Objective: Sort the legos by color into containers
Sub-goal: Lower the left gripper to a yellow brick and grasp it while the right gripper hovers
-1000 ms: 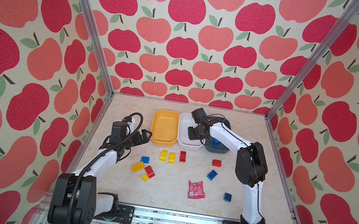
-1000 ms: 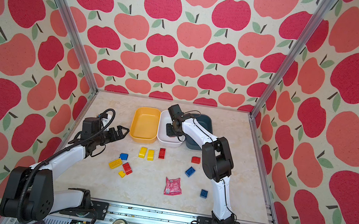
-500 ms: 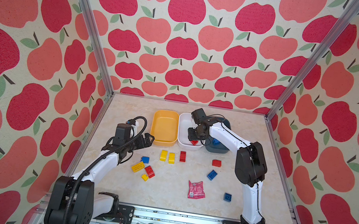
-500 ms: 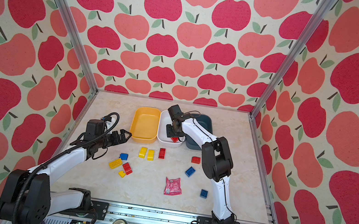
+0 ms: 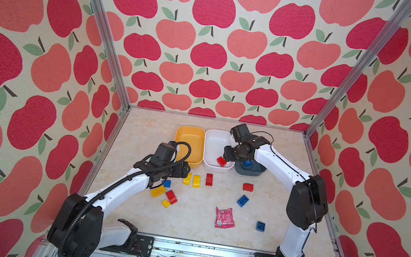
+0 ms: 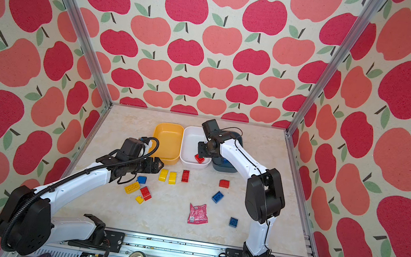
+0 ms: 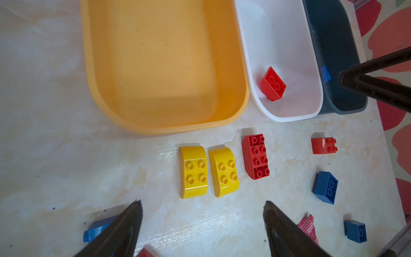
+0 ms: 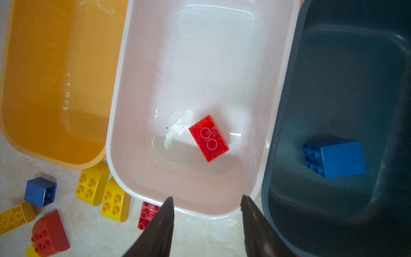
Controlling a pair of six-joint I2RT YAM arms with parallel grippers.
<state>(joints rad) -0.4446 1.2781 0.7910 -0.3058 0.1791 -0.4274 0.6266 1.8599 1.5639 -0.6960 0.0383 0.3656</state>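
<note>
We half lose the blue brick (image 7: 97,228) behind our left gripper (image 7: 202,202), spread empty before yellow bricks (image 7: 193,172), right gripper (image 8: 206,197) parted empty above red brick (image 8: 209,138)

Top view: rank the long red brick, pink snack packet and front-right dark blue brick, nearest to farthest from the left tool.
1. Long red studded plastic brick, slightly right of the left tool.
2. Crinkled pink snack packet, centre front.
3. Dark blue square plastic brick, front right.

A glossy red studded brick (image 8: 209,138) is lying underside-up in the white plastic bin (image 8: 138,155) beneath the right gripper (image 8: 206,197); two yellow rounded bricks (image 7: 193,172) are lying studs-up ahead of the left gripper (image 7: 202,202).
</note>
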